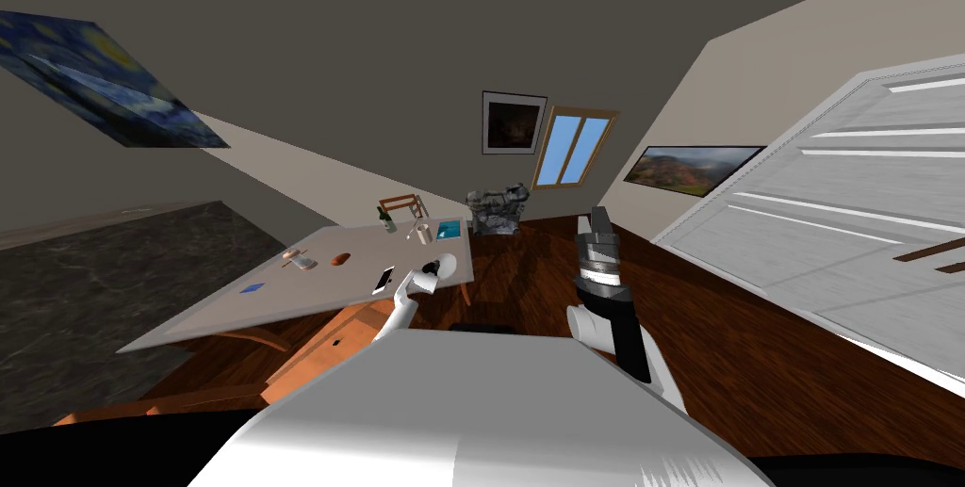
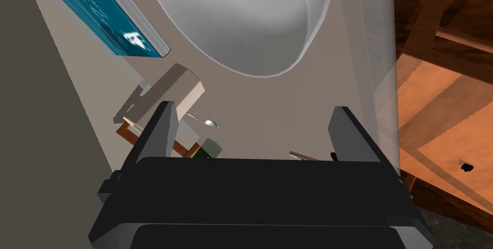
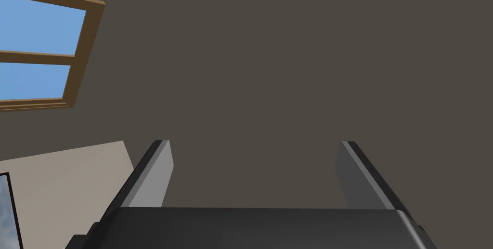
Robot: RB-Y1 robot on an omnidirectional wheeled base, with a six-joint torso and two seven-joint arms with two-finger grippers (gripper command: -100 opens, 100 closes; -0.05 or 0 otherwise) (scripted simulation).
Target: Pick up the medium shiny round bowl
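The round bowl (image 2: 240, 19) is pale grey and smooth, and it sits on the grey table (image 2: 269, 106) close to the table's edge. My left gripper (image 2: 252, 130) hovers just short of it, open, with nothing between its fingers. In the head view the bowl (image 1: 453, 265) lies at the table's near right corner, and the left gripper (image 1: 435, 268) is right beside it. My right gripper (image 1: 598, 219) is raised over the wooden floor, apart from the table. In its wrist view the right gripper (image 3: 252, 169) is open and holds nothing.
A teal book (image 2: 106, 15), a beige box (image 2: 168, 92), a spoon (image 2: 204, 122) and a green bottle (image 2: 208, 149) lie beyond the bowl. A phone (image 1: 384, 279) lies nearer me. An orange cabinet (image 1: 330, 345) stands under the table. A white door (image 1: 848, 218) is at the right.
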